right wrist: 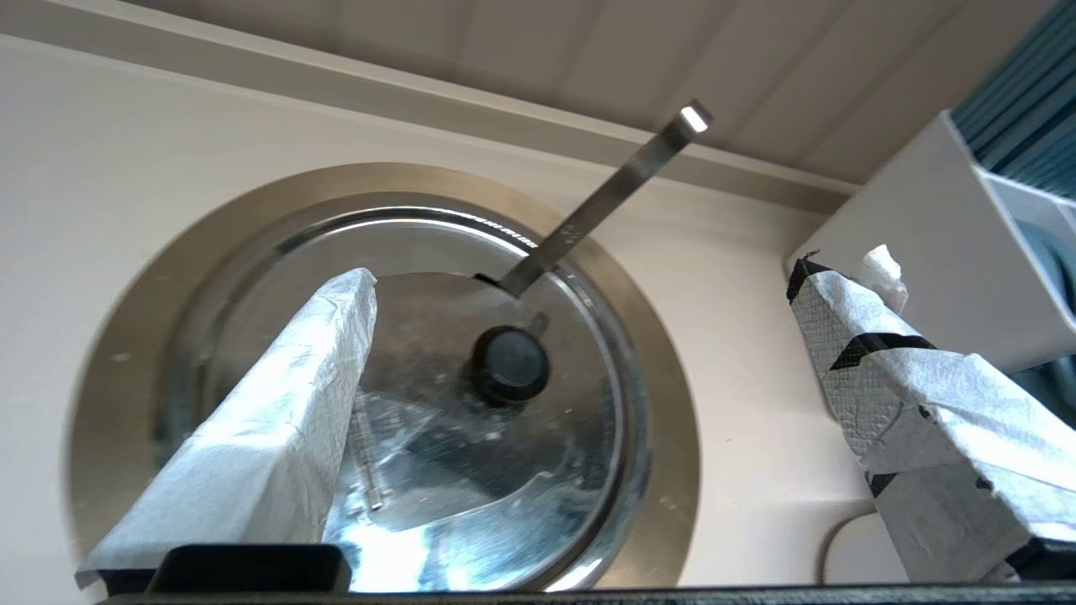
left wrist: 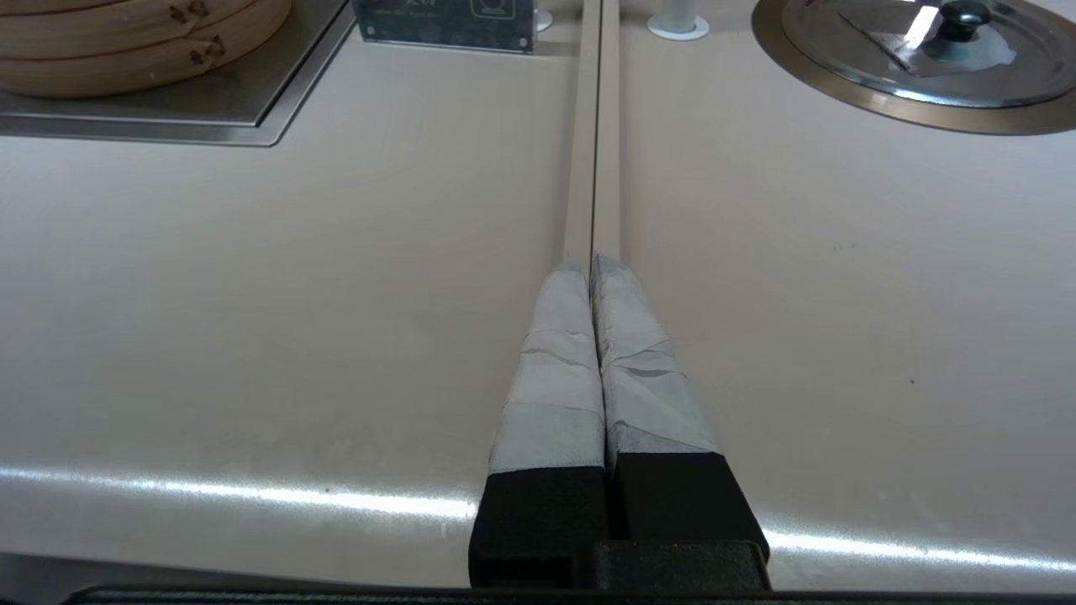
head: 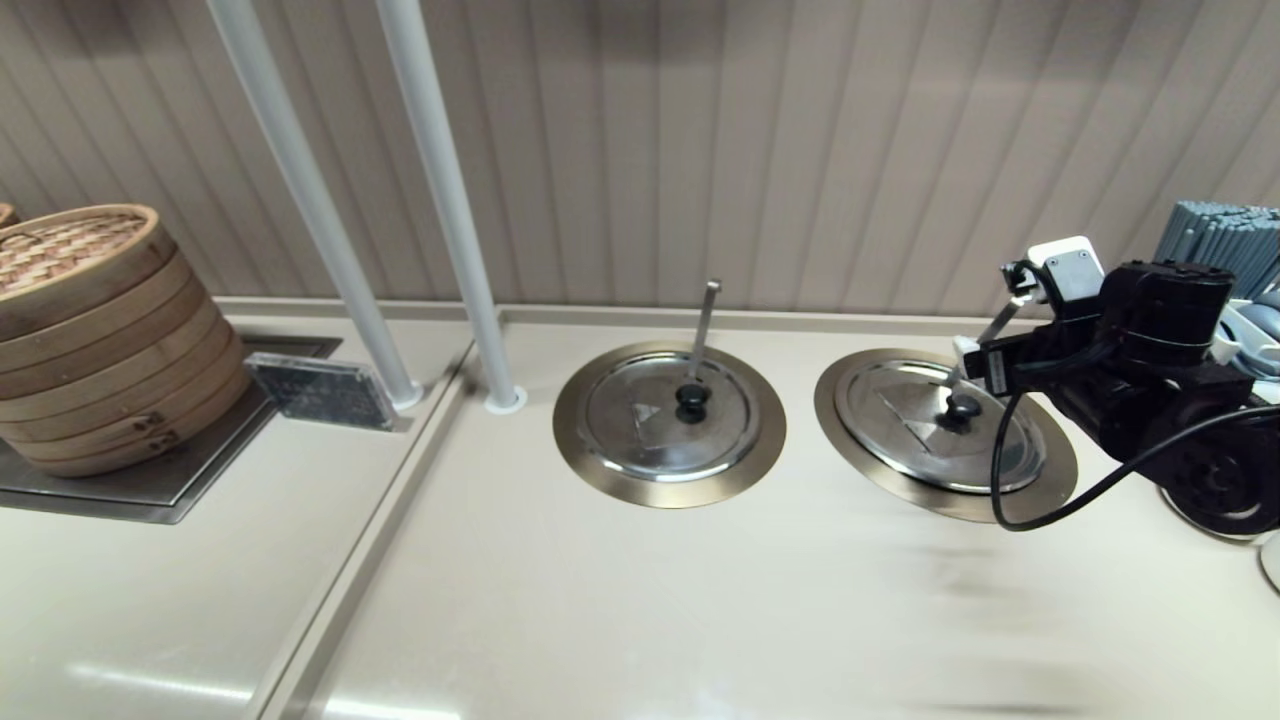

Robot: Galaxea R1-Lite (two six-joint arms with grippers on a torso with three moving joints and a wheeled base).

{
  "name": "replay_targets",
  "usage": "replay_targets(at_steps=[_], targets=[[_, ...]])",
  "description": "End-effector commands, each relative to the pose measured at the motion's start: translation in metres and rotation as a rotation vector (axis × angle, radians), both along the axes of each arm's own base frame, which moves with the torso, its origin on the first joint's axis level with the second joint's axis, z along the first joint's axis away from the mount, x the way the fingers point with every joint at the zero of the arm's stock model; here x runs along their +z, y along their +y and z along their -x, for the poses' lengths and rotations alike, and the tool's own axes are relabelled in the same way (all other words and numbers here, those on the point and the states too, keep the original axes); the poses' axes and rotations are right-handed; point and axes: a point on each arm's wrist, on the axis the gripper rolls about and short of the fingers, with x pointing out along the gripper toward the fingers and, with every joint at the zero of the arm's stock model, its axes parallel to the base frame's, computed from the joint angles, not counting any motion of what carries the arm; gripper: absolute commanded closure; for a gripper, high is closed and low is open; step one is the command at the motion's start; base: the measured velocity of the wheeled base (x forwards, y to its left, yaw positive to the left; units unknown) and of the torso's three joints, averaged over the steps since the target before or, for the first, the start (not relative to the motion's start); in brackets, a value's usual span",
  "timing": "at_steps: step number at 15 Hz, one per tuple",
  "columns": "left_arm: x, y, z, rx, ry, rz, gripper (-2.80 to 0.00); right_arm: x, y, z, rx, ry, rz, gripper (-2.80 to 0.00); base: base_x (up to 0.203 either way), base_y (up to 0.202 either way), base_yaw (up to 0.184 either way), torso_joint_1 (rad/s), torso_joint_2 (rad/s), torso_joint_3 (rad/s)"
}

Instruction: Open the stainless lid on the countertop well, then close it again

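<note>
Stainless lid [head: 940,425] sits flat in the countertop well [head: 1050,490], toward the desk's back right; slanted ladle handle [right wrist: 605,202] pokes through its slot. Black knob [right wrist: 509,366] untouched.

Right tool [right wrist: 580,386] hangs above the lid, fingers spread wide and grasping nothing; one taped finger [right wrist: 277,437] over the lid's face, the other off toward the white container [right wrist: 916,252] at the desk's right edge. Knob lies between them.

Left tool [left wrist: 595,269] clenched, empty, parked low over bare desk near the front, well apart from the twin lid [head: 668,417].

Progress, as judged: lid seated, opening not yet begun. Left to do: take the knob, lift, then reseat.

Hard to make out: in the head view the right arm covers the well's right side and the tool's fingers. Well interior hidden. Left arm not seen from the head.
</note>
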Motion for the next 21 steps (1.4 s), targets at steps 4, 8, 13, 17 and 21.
replay_targets(at_steps=[4, 8, 13, 17, 21], targets=[[0.000, 0.000, 0.000, 0.000, 0.000, -0.001, 0.00, 0.039, 0.016, 0.041, 0.105, -0.002, -0.175, 0.00, 0.000, 0.000, 0.000, 0.000, 0.00, 0.000], [0.000, 0.000, 0.000, 0.000, 0.000, -0.001, 0.00, 0.064, 0.007, 0.110, 0.106, 0.030, -0.229, 0.00, 0.000, 0.000, 0.000, 0.000, 0.00, 0.000], [0.000, 0.000, 0.000, 0.000, 0.000, 0.000, 0.00, 0.080, -0.015, 0.250, 0.106, -0.083, -0.271, 0.00, 0.000, 0.000, 0.000, 0.000, 0.00, 0.000], [0.000, 0.000, 0.000, 0.000, 0.000, 0.001, 0.00, 0.050, -0.033, 0.371, 0.067, -0.223, -0.319, 0.00, 0.000, 0.000, 0.000, 0.000, 0.00, 0.000], [0.000, 0.000, 0.000, 0.000, 0.001, 0.000, 0.00, 0.016, -0.028, 0.412, -0.108, -0.165, -0.313, 0.00, 0.000, 0.000, 0.000, 0.000, 0.00, 0.000]])
